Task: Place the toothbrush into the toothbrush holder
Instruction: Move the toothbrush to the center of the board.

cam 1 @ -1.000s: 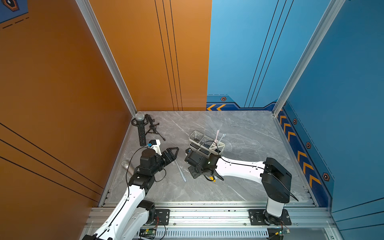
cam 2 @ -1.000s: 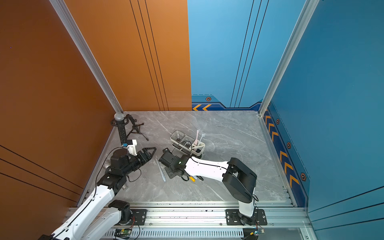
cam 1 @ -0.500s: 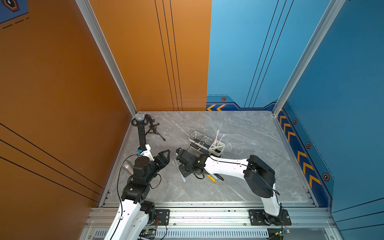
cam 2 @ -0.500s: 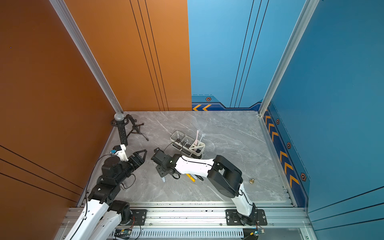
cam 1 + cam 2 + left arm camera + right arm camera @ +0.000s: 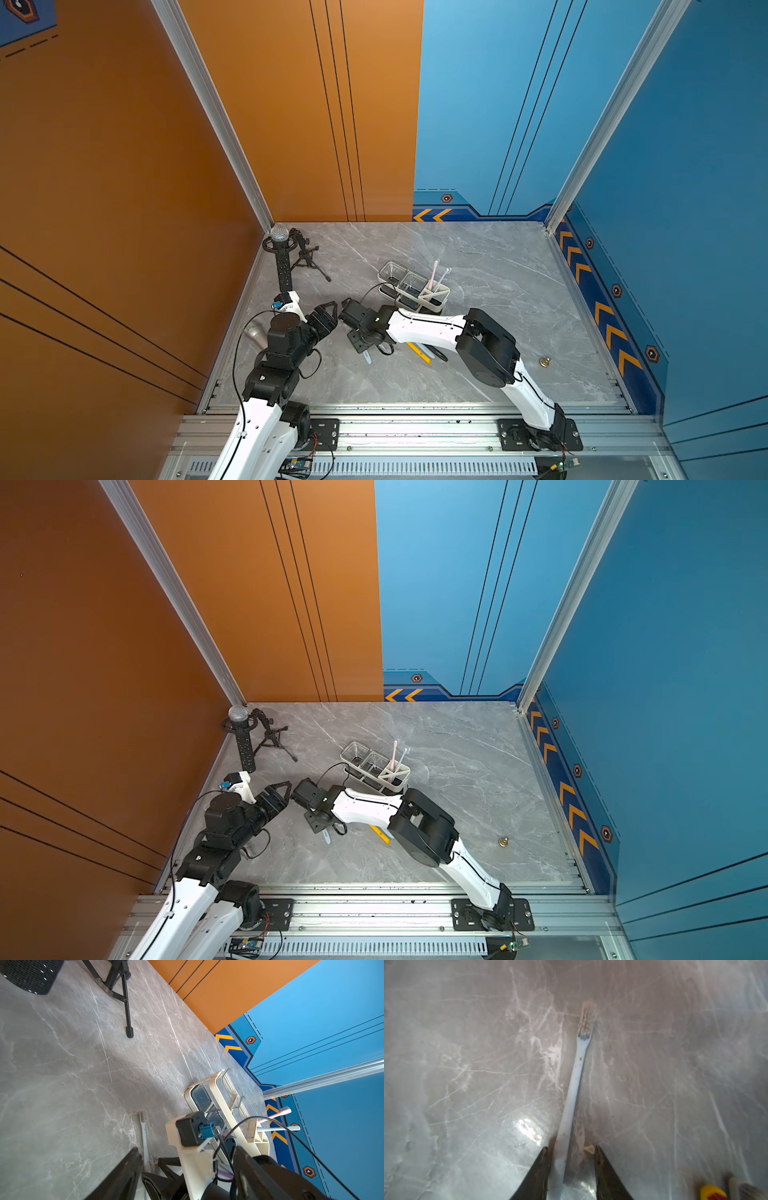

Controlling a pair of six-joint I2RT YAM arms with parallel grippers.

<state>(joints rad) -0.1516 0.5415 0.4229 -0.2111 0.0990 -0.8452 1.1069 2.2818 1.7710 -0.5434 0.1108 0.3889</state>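
A pale blue toothbrush lies flat on the grey marble table, bristle end pointing away from my right wrist. My right gripper is low over its handle, open, with one finger on each side. One finger sits close against the handle and the other stands apart. In both top views only the handle's end shows under that wrist. The white toothbrush holder stands just behind the right forearm, with a pink and a pale toothbrush upright in it. My left gripper is open and empty beside the right wrist.
A black microphone stand with a small tripod stands in the far left corner. A yellow-handled object and a dark pen lie under the right forearm. A small brass knob sits near the front right.
My right gripper has slid left across the table onto the toothbrush and its jaws have widened. The left arm drew back toward the front and has stayed there.
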